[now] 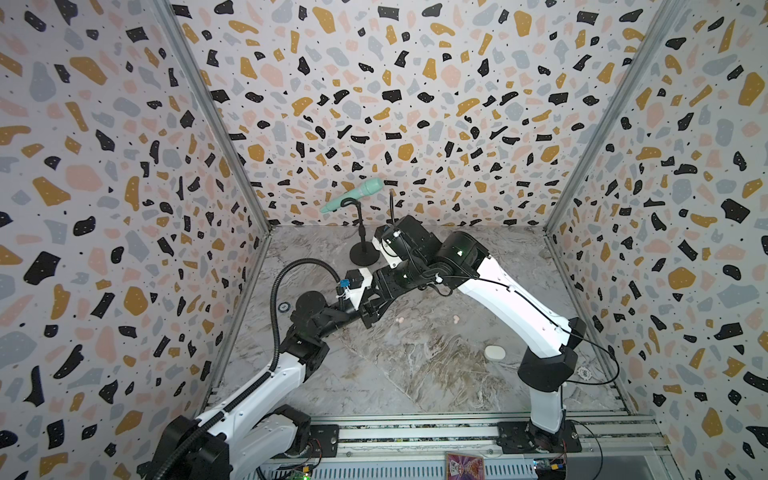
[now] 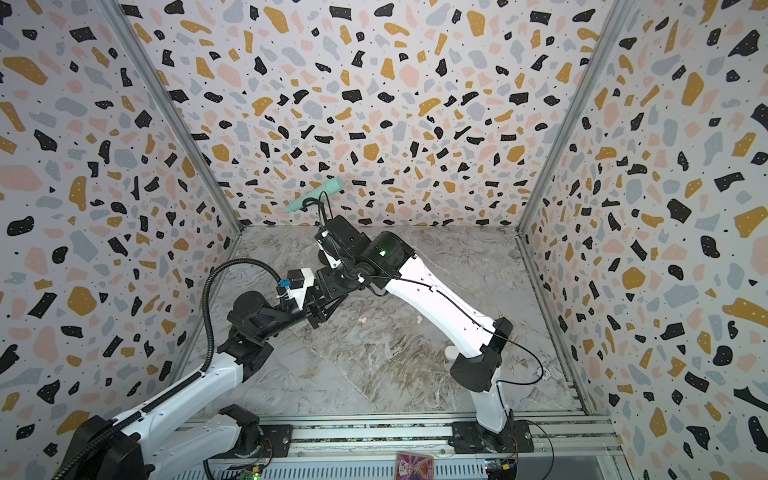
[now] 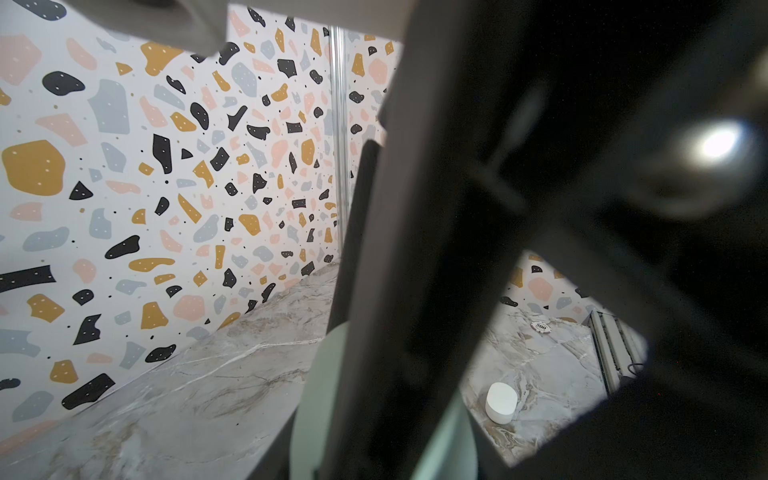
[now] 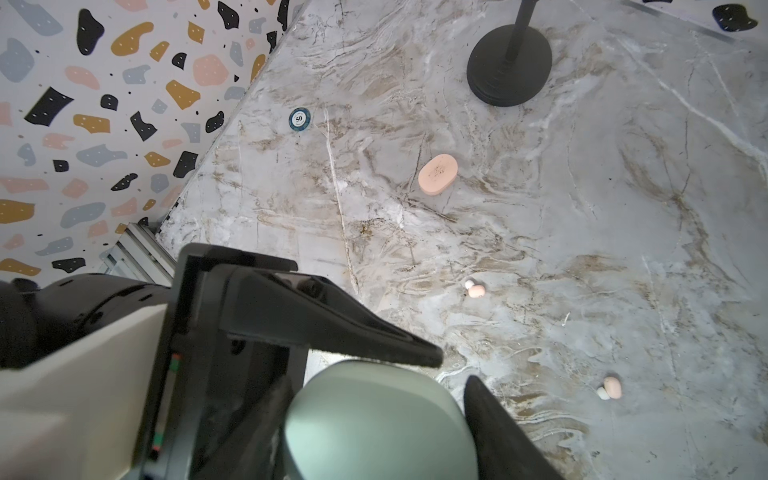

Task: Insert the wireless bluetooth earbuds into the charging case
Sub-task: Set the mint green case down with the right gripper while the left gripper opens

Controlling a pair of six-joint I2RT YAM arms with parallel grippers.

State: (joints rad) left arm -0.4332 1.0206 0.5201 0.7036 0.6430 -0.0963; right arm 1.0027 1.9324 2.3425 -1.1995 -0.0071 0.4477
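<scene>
A pale mint charging case hangs above the marble floor between my right gripper's jaws, which press on both its sides. One black finger of my left gripper lies along the case's far edge; its other finger is hidden. In both top views the two grippers meet near the centre and hide the case. Two pink earbuds lie loose on the floor, also seen in a top view as pale dots. The left wrist view shows only slivers of the mint case behind dark gripper parts.
A pink case lies shut on the floor, a white case near the right arm. A mint microphone stands on a black stand at the back. Poker chips lie by the side walls.
</scene>
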